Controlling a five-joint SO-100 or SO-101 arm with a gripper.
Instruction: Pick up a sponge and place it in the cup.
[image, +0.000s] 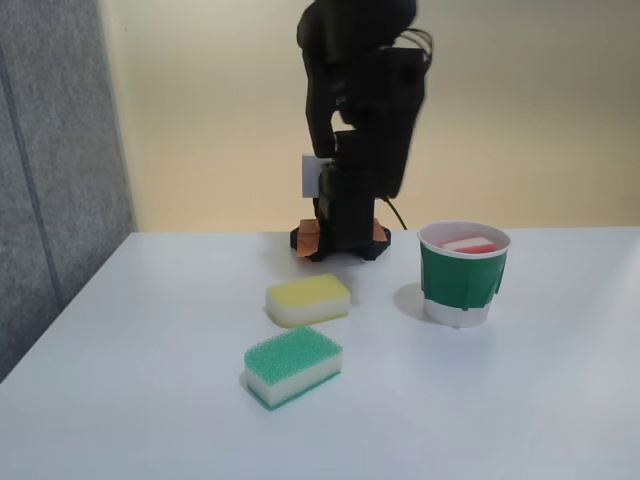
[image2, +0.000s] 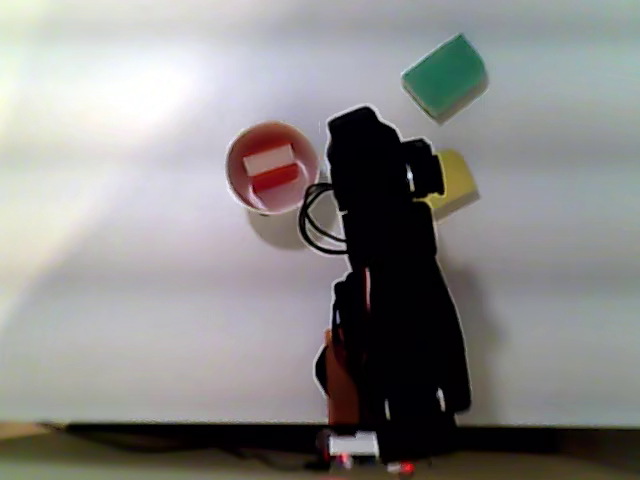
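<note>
So we've got the sponge (image: 469, 244) sitting inside the cup (image: 462, 283), standing on its side with the red and white layers poking up just under the rim, and the cup stands on the white table (image: 150, 400) close to the arm's base near the far edge in the fixed view. The yellow sponge (image: 308, 299) lies flat beside the cup and the green sponge (image: 293, 366) sits nearer the front edge, the two apart. The black arm (image: 360, 130) is raised and reaching out over the table, and we honestly can't tell if the pincer is released or clenched.
</note>
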